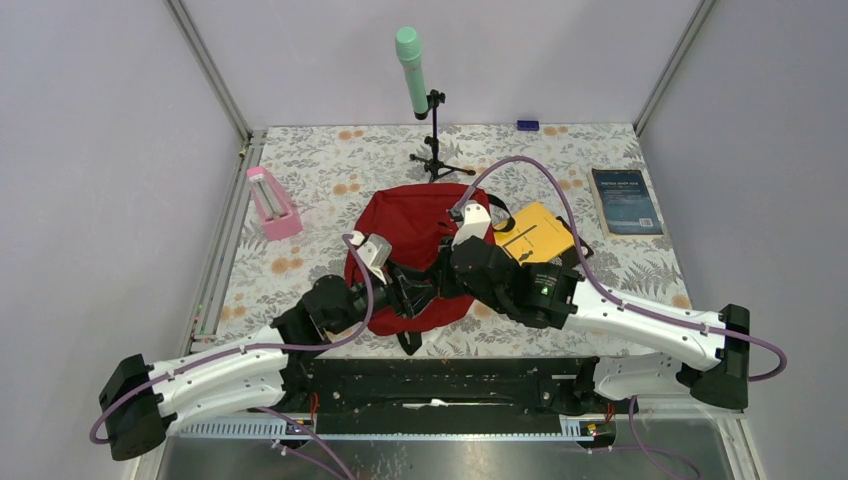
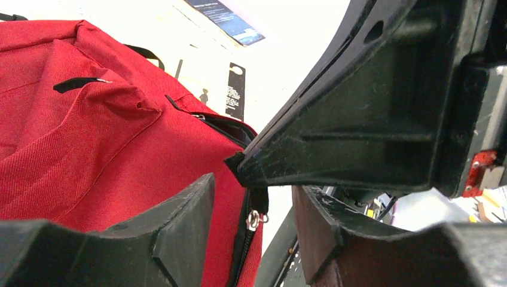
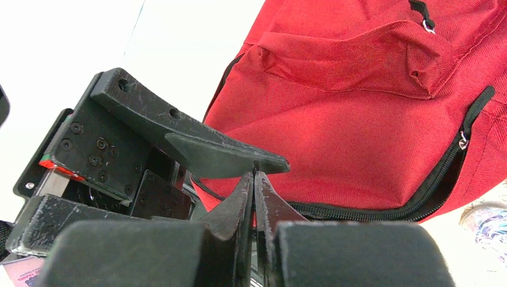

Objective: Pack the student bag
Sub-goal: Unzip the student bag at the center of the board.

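The red student bag (image 1: 415, 225) lies flat mid-table; it also shows in the left wrist view (image 2: 89, 131) and the right wrist view (image 3: 359, 119). My right gripper (image 1: 440, 272) is at the bag's near edge. Its jaws (image 3: 254, 179) are pressed together on the thin black pull tab (image 2: 258, 200) of the bag's zipper. My left gripper (image 1: 408, 290) is open right beside it (image 2: 252, 191), one finger over the red fabric, the other off the bag's edge. The silver zipper slider (image 2: 254, 220) hangs between them. The black zipper (image 3: 388, 212) runs along the bag's edge.
A yellow book (image 1: 535, 235) lies against the bag's right side. A dark blue book (image 1: 625, 200) lies at the far right. A pink holder (image 1: 272, 203) stands at the left. A green microphone on a black stand (image 1: 412, 60) is behind the bag, and a small blue block (image 1: 527, 125) is at the back edge.
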`<state>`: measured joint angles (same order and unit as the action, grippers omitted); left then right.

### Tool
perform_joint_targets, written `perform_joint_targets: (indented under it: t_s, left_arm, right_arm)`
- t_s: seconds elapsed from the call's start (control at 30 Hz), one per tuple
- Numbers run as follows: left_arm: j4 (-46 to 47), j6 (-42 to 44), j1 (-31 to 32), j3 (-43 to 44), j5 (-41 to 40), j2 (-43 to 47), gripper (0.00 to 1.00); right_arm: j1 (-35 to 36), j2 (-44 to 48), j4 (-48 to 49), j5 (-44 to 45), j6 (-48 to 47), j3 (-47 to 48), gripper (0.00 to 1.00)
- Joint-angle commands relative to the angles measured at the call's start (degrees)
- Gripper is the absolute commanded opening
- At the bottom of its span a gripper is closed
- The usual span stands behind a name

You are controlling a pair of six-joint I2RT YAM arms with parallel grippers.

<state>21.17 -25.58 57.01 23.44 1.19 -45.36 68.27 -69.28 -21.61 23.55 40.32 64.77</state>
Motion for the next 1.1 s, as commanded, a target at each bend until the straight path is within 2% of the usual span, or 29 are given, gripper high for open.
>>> perform_joint_targets:
  t_s: [0.0, 0.1, 0.23, 0.27, 0.33, 0.43, 0.47, 0.5, 0.57, 0.6, 0.63, 0.73, 0.8, 1.07]
  left_arm:
    - [9.0, -1.9, 1.0, -0.7, -3.5, -1.8, 0.50]
    - [9.1, -2.5, 1.4, -0.5, -3.9, -3.3, 0.37]
    - [9.8, -3.6, 2.2, -0.7, -4.2, -4.2, 0.25]
    - [9.8, -3.8, 2.5, -0.9, -4.6, -4.1, 0.20]
    - [9.9, -4.4, 2.9, -1.4, -6.1, -3.9, 0.02]
    - [9.5, -5.1, 3.0, -1.5, -7.0, -3.9, 0.00]
    - [9.1, -5.3, 3.0, -1.4, -7.2, -4.0, 0.00]
    - [8.1, -5.8, 3.0, -1.0, -8.1, -4.2, 0.00]
    - [5.3, -6.7, 3.0, -0.1, -10.1, -4.6, 0.00]
    - [4.2, -6.9, 3.0, 0.3, -10.8, -5.0, 0.00]
    - [3.7, -7.1, 3.0, 0.6, -11.3, -5.4, 0.00]
    - [4.4, -8.2, 3.0, 0.6, -12.1, -6.7, 0.00]
    - [4.8, -8.6, 3.0, 0.9, -12.3, -7.4, 0.00]
    - [5.2, -8.4, 3.0, 1.6, -12.1, -9.7, 0.00]
  right_arm:
    - [-0.4, -0.5, 1.3, 3.3, 1.8, 3.3, 0.00]
    - [-0.4, -1.0, 1.2, 3.1, 1.3, 3.6, 0.00]
    - [-0.4, -0.5, 1.5, 3.9, 1.3, 3.0, 0.00]
    - [-0.4, -0.4, 2.0, 4.3, 1.0, 2.7, 0.00]
    - [-0.4, 0.0, 2.6, 4.9, 0.9, 2.2, 0.00]
    - [-0.4, 0.9, 3.2, 5.8, 0.3, 1.5, 0.00]
    - [-0.5, 1.2, 3.3, 6.5, -0.1, 1.2, 0.03]
    - [-0.5, 1.6, 3.3, 7.4, -0.4, 1.0, 0.13]
    - [-0.5, 2.9, 3.3, 9.6, -1.3, 0.3, 0.52]
    - [-0.5, 3.6, 3.3, 10.8, -2.0, 0.0, 0.68]
    - [-0.5, 4.5, 3.3, 12.1, -2.9, -0.4, 0.80]
    - [-0.8, 7.2, 3.3, 17.4, -4.7, -2.2, 0.94]
    - [-2.4, 9.6, 3.1, 17.4, -4.3, -4.5, 0.99]
    - [-10.1, 18.8, -0.3, 14.1, 8.0, -18.3, 1.00]
